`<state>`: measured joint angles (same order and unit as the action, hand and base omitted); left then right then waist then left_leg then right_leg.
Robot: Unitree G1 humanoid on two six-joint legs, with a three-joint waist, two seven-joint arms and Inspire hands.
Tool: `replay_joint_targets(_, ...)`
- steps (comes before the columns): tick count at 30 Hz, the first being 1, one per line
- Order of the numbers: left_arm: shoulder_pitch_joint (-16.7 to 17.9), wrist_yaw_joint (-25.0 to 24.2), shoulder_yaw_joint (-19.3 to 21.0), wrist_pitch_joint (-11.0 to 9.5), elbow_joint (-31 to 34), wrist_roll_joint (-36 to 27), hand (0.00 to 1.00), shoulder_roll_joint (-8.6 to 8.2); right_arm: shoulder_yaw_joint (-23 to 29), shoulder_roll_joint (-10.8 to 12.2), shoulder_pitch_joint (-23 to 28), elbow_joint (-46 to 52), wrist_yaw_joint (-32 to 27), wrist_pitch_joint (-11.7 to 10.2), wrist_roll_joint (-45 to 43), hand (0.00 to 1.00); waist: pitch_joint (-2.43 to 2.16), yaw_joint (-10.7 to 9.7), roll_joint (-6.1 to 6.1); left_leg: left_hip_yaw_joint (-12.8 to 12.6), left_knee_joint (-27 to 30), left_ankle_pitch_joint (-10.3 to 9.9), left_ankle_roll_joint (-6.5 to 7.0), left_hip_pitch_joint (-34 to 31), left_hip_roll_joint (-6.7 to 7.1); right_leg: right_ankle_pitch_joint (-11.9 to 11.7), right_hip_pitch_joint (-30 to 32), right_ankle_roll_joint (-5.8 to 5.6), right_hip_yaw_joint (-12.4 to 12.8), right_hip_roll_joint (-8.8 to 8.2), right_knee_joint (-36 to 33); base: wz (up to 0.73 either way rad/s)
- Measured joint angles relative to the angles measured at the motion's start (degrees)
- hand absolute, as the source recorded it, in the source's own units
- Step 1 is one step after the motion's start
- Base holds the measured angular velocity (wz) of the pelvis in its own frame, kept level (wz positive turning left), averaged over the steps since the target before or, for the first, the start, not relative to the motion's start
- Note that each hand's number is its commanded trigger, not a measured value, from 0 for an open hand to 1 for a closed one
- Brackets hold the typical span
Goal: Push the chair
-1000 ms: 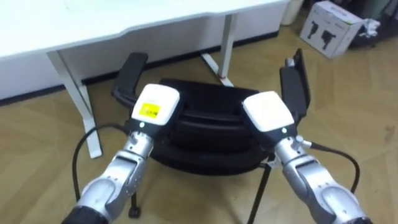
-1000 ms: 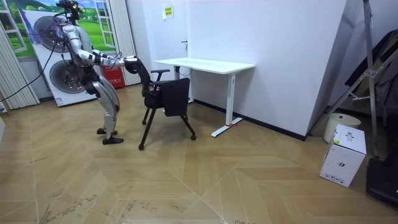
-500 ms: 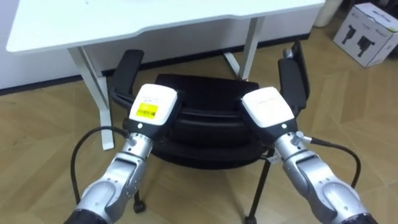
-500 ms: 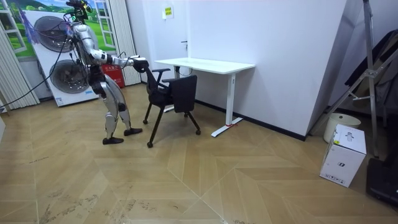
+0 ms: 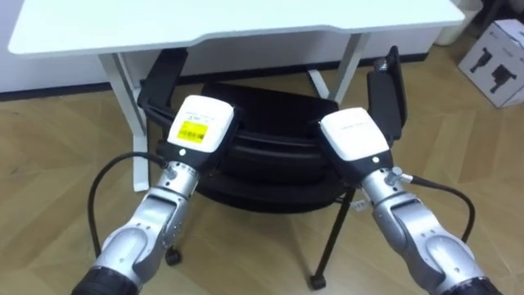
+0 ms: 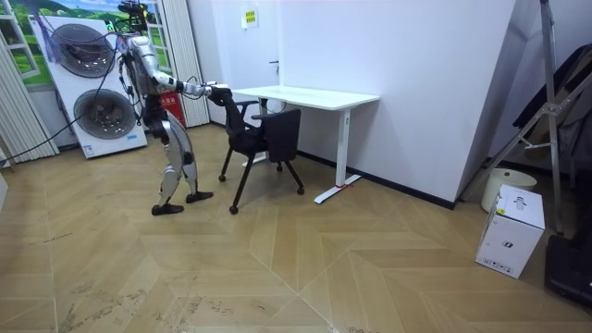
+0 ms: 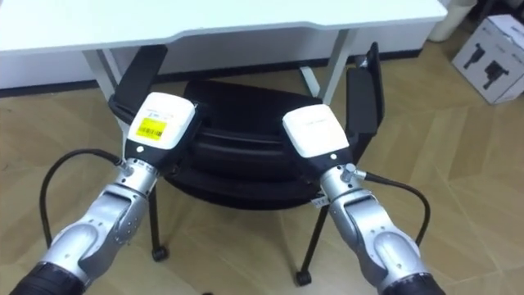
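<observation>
A black office chair point(image 5: 270, 160) stands in front of me with its backrest toward me, its seat and armrests point(image 5: 386, 94) still short of the edge of a white desk point(image 5: 246, 20). My left hand point(image 5: 196, 131) and right hand point(image 5: 354, 141) both rest on top of the backrest, one at each end. Their white backs face up and the fingers are hidden over the far side. In the room view I stand at the left, leaning forward with both arms stretched out to the chair point(image 6: 266, 139), which is beside the desk point(image 6: 305, 95).
The desk's white legs point(image 5: 123, 82) flank the chair on both sides. A cardboard box point(image 5: 495, 53) sits on the wood floor at the far right. Two washing machines point(image 6: 88, 92) stand behind me, and a ladder point(image 6: 546, 102) leans at the room view's right.
I have stepped forward and the chair has rolled with my hands toward the desk; its armrests now sit near the desktop edge. Both hands stay on the backrest.
</observation>
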<state>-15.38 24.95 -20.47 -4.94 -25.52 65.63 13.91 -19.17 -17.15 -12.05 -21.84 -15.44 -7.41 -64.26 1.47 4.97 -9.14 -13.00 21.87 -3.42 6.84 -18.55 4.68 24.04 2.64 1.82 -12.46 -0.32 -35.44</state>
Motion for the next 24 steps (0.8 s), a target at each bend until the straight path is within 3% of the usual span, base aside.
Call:
replay_joint_targets(1, 0.0, -0.4, 0.0, 0.0, 0.0, -0.1, 1.0, -0.04, 0.0, 0.0, 0.0, -0.1, 0.0, 0.0, 0.2, 1.0, 0.11, 0.0, -0.19, 0.0, 0.4, -0.6, 0.25, 0.6, 0.08, -0.1, 0.9, -0.17, 0.3, -0.8, -3.3, 0.14)
replay_joint_targets(3, 0.2, -0.9, -0.1, -0.1, -0.5, -0.4, 1.0, -0.05, -0.3, 0.2, 0.0, -0.8, 0.0, 0.0, 0.3, 1.0, 0.35, 0.2, 0.65, 0.7, 5.5, -5.6, 0.67, 1.5, -0.42, -3.6, 4.7, -3.53, 1.8, -2.1, -16.6, 0.02)
replay_joint_targets(4, 0.2, -0.9, -0.1, -0.1, -0.5, -0.4, 1.0, -0.27, -0.3, 0.3, 0.0, -0.9, -0.1, -0.1, 0.3, 1.0, 0.47, 0.3, 0.8, 0.9, 6.6, -6.7, 0.84, 1.7, -0.57, -4.3, 6.1, -3.3, 1.8, -2.57, -19.6, -0.05)
replay_joint_targets(5, 0.2, -0.9, -0.1, -0.2, -0.9, -0.6, 1.0, -0.48, -0.4, 0.3, -0.1, -1.3, -0.1, -0.1, 0.3, 1.0, 0.71, 1.1, 1.16, 1.0, 8.5, -8.8, 0.93, 2.1, -0.64, -4.2, 8.3, -2.61, 2.5, -4.58, -25.1, -0.11)
replay_joint_targets(6, -0.2, -0.9, 0.0, -0.4, -1.8, -1.1, 1.0, -0.76, -0.4, 0.2, -0.4, -1.8, -0.2, -0.1, 0.3, 1.0, 1.05, 1.6, 2.24, 1.1, 9.8, -10.0, 0.66, 2.6, -1.19, -3.2, 10.7, -2.61, 3.7, -6.76, -28.7, -0.12)
replay_joint_targets(9, -0.4, -0.7, 0.1, -1.3, -3.0, -1.3, 1.0, -0.82, -1.0, 0.7, -1.0, -3.1, -0.1, -0.1, 0.3, 1.0, 1.37, 3.4, 2.97, 1.5, 9.9, -11.5, -0.44, 4.6, -2.77, -2.5, 16.6, -2.96, 7.8, -10.04, -26.6, -0.09)
replay_joint_targets(10, -0.4, -0.6, 0.2, -1.4, -3.2, -1.3, 1.0, -0.67, -1.0, 1.0, -1.0, -3.4, -0.2, -0.1, 0.4, 1.0, 1.45, 3.5, 3.12, 2.0, 10.0, -11.8, -0.86, 4.8, -3.06, -2.5, 17.3, -2.98, 8.1, -10.21, -24.7, 0.19)
replay_joint_targets(12, -0.5, 0.4, 0.2, -2.5, -4.0, -1.3, 1.0, 0.25, -1.6, 1.3, -1.0, -3.8, -0.8, -0.1, 0.6, 1.0, 1.55, 2.7, 3.56, 5.9, 10.4, -12.5, -2.75, 5.2, -4.19, -3.8, 18.6, -4.36, 10.2, -8.8, -9.7, 0.59)
replay_joint_targets(13, -0.5, 0.5, 0.2, -2.7, -4.2, -1.3, 1.0, 0.4, -1.7, 1.4, -0.9, -3.8, -0.8, -0.1, 0.6, 1.0, 1.48, 2.7, 3.57, 6.8, 10.7, -12.8, -3.32, 5.3, -4.38, -4.9, 18.8, -4.52, 11.1, -8.13, -5.6, 0.62)
replay_joint_targets(14, -0.4, 0.9, 0.3, -2.8, -4.2, -1.3, 1.0, 0.7, -1.8, 1.6, -0.9, -3.8, -1.0, -0.2, 0.6, 1.0, 1.49, 2.6, 3.66, 8.4, 12.1, -13.9, -4.61, 5.2, -4.97, -9.3, 19.5, -5.41, 12.6, -6.79, 0.4, 0.69)
replay_joint_targets(15, -0.1, 1.0, 0.3, -2.8, -4.3, -1.3, 1.0, 0.71, -1.9, 1.4, -0.8, -4.1, -1.2, -0.4, 0.7, 1.0, 0.86, 2.1, 4.18, 10.7, 14.2, -15.0, -6.0, 4.3, -5.58, -11.7, 18.6, -5.4, 12.2, -5.66, 1.3, 0.68)
replay_joint_targets(17, -0.1, 1.2, 0.3, -2.7, -4.2, -1.0, 1.0, 0.56, -1.9, 1.2, -1.2, -4.2, -1.1, -0.5, 0.8, 1.0, 0.3, 2.5, 4.46, 12.8, 15.5, -15.8, -7.93, 3.8, -6.39, -13.3, 17.6, -3.78, 10.3, -4.19, 0.9, 0.56)
replay_joint_targets(18, -0.1, 1.4, 0.3, -2.4, -4.3, -0.9, 1.0, 0.2, -1.8, 1.0, -1.6, -4.2, -0.6, -0.5, 0.9, 1.0, 0.17, 2.5, 4.65, 14.2, 15.0, -16.1, -9.01, 4.2, -6.75, -12.5, 17.1, -2.96, 9.0, -3.6, 0.5, 0.41)
replay_joint_targets(19, -0.1, 1.5, 0.3, -2.2, -4.3, -0.9, 1.0, 0.05, -1.8, 1.0, -1.7, -4.3, -0.3, -0.5, 0.9, 1.0, 0.13, 2.6, 4.76, 14.6, 14.6, -16.2, -9.45, 4.5, -7.09, -12.4, 16.8, -2.82, 8.6, -3.41, 0.6, 0.39)
replay_joint_targets(21, 0.0, 1.9, 0.7, -1.8, -4.1, -0.8, 1.0, -0.22, -1.8, 0.9, -2.7, -4.3, 0.9, -0.7, 0.9, 1.0, 0.14, 2.7, 4.86, 16.6, 13.1, -15.9, -10.46, 5.1, -7.72, -11.5, 15.8, -0.88, 6.5, -3.39, 0.6, 0.34)
replay_joint_targets(24, -0.1, 2.3, 1.1, -1.6, -3.9, -0.8, 1.0, 0.16, -1.9, 1.1, -3.7, -4.1, 2.3, -0.7, 1.0, 1.0, 0.14, 3.2, 4.88, 17.4, 12.0, -16.1, -11.66, 6.0, -8.88, -10.5, 15.2, 0.43, 5.6, -2.33, 0.5, 0.12)
